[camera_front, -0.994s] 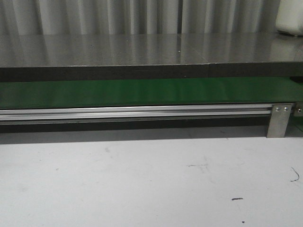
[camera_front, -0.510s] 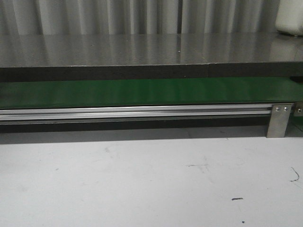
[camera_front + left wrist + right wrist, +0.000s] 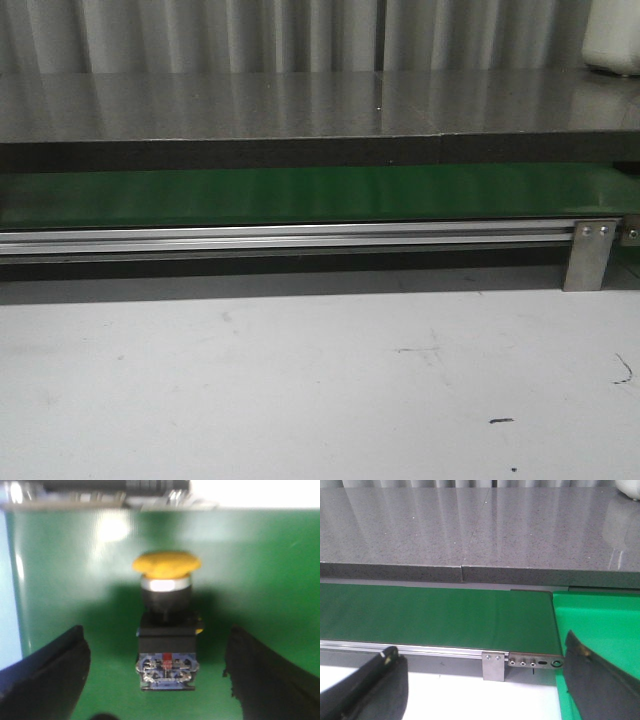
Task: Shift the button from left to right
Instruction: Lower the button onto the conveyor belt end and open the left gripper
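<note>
Across the last second nothing is seen to change in the front view. The button is framed between the widely spread fingers of the left tool, ungrasped on the green belt; the right tool is held wide.

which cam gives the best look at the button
The left wrist view: the button sits centred on the green belt between the open fingers of the left gripper, orange-yellow cap, black body and terminals all visible, if slightly blurred. The front view and right wrist view show only belt, with no button in sight.
</note>
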Tool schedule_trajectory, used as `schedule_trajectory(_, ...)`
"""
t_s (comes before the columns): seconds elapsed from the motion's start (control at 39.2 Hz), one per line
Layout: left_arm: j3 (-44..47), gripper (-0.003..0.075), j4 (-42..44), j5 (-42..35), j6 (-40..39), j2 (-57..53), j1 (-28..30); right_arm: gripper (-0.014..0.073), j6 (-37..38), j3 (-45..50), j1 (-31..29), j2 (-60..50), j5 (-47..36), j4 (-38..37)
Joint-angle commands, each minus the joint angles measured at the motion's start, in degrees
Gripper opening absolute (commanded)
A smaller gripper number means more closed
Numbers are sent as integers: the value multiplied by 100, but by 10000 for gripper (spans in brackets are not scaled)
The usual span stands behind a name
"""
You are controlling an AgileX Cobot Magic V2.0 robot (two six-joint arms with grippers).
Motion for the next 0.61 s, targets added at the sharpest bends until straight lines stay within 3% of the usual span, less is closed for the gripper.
schedule_trajectory(0.0, -417, 542, -91, 120, 8, -622, -133, 645, -32, -214, 6, 77, -488, 22)
schedule_trajectory(0.08, -512, 495, -104, 175, 8, -701, -176, 645, -32, -214, 6, 77, -488, 22)
schedule_trajectory(0.28, -539, 130, -177, 262, 8, -806, -189, 645, -32, -214, 6, 77, -488, 22)
schedule_trajectory(0.38, -539, -17, -307, 262, 8, -939, -189, 645, -32, -214, 6, 77, -488, 22)
schedule_trajectory(0.59, -277, -21, -336, 262, 45, -1557, -368, 645, -32, -214, 6, 77, -488, 22)
